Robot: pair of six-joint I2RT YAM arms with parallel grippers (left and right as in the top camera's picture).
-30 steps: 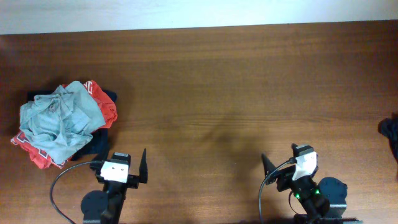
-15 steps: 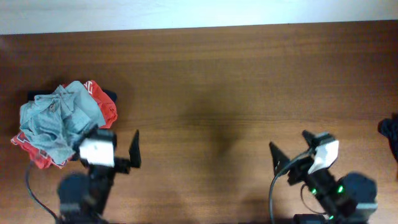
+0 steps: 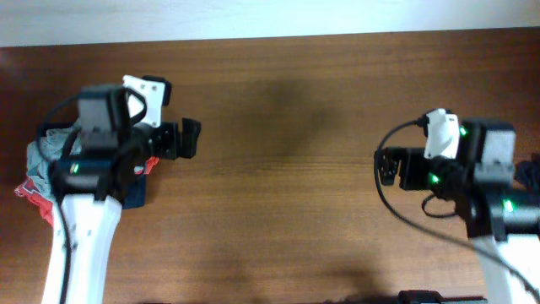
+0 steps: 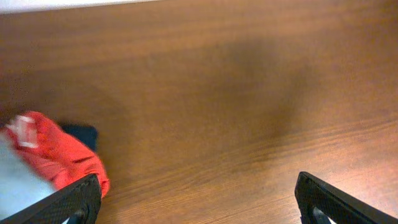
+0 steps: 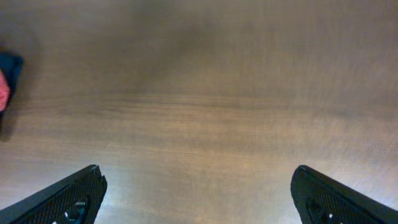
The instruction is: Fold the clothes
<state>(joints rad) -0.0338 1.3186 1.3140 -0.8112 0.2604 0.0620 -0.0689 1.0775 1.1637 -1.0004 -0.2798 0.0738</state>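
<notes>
Clothes heap (image 3: 35,173) lies at nine o'clock on the table (image 3: 278,211), while the left gripper (image 4: 198,202) and right gripper (image 5: 199,196) both hover with fingers wide apart, holding nothing.

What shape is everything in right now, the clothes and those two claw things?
left tool, open, empty, above the table next to the pile
right tool, open, empty, above bare wood
red garment, crumpled, unfolded
grey-blue garment, crumpled, unfolded, lying on the red one
dark navy garment, mostly hidden behind the red one, state unclear
</notes>
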